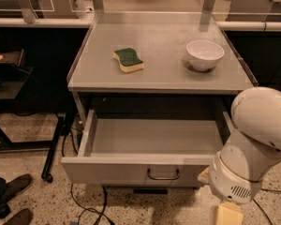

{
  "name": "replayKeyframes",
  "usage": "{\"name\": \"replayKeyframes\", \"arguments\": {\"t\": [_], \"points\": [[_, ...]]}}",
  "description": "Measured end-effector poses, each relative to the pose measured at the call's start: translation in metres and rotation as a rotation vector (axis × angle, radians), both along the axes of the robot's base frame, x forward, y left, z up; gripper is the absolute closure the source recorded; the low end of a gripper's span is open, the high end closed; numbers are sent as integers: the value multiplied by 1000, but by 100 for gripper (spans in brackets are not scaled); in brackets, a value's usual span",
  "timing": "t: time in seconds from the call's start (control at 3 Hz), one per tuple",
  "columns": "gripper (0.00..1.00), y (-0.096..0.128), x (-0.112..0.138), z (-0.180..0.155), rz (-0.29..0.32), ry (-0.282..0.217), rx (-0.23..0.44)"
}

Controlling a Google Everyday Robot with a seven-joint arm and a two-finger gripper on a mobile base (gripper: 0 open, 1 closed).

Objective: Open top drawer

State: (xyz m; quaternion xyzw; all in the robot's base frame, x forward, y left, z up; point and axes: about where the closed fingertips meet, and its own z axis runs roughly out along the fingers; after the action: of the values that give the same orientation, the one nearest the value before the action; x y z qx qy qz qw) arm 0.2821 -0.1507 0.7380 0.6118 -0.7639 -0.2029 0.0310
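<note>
The top drawer [117, 171] is a wide grey metal drawer under the grey table top [159, 74]. It stands pulled out toward me and its inside looks bare. A small dark wire handle [163, 176] sits at the centre of its front. My white arm [253, 149] fills the lower right, in front of the drawer's right front corner. The gripper [228, 213] shows only as a pale yellow part at the bottom edge, below and to the right of the handle, apart from it.
A green and yellow sponge [129, 60] and a white bowl [204, 55] lie on the table top. Cables [84, 205] run on the speckled floor under the drawer. A black stand [54, 149] and someone's shoes [11, 196] are at the left.
</note>
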Motion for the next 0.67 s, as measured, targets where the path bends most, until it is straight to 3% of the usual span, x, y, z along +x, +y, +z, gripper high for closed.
{"name": "replayKeyframes", "arguments": {"t": [0.67], "points": [[0,-17,57,-4,-64,-101,-26]]}}
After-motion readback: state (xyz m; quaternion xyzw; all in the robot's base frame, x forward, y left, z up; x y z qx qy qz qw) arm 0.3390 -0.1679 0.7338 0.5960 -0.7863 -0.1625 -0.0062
